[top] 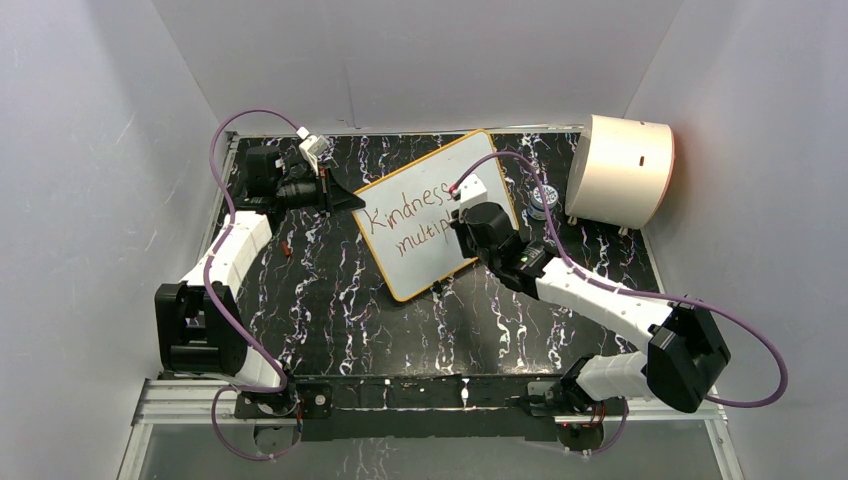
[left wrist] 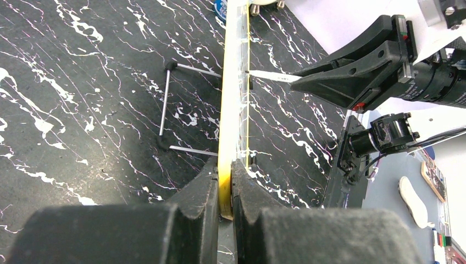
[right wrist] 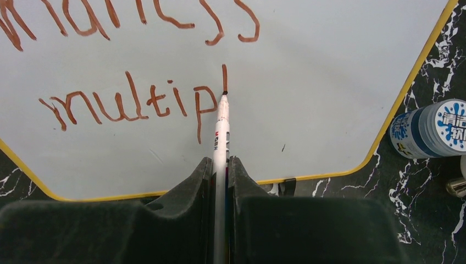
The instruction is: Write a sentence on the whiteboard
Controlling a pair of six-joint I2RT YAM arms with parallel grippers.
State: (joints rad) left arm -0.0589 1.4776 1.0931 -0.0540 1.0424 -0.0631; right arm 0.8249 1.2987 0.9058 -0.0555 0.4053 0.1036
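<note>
Mat (top: 330, 290), black marbled, lay beneath both tools. Whiteboard (top: 425, 268) stood on it, yellow rim pinched between the fingers of my left gripper (left wrist: 225, 187). My right gripper (right wrist: 221, 170) was clamped on the marker (right wrist: 222, 124). Just ahead of it, the tip touched the sentence (right wrist: 132, 102), reading "Kindness multipl".

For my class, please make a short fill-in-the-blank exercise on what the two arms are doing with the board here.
1. The right pincer is shut on a thin white ____.
2. The left pincer clamps the yellow rim of the ____.
3. The top line of writing reads "____".

Missing words: marker; whiteboard; Kindness.
</note>
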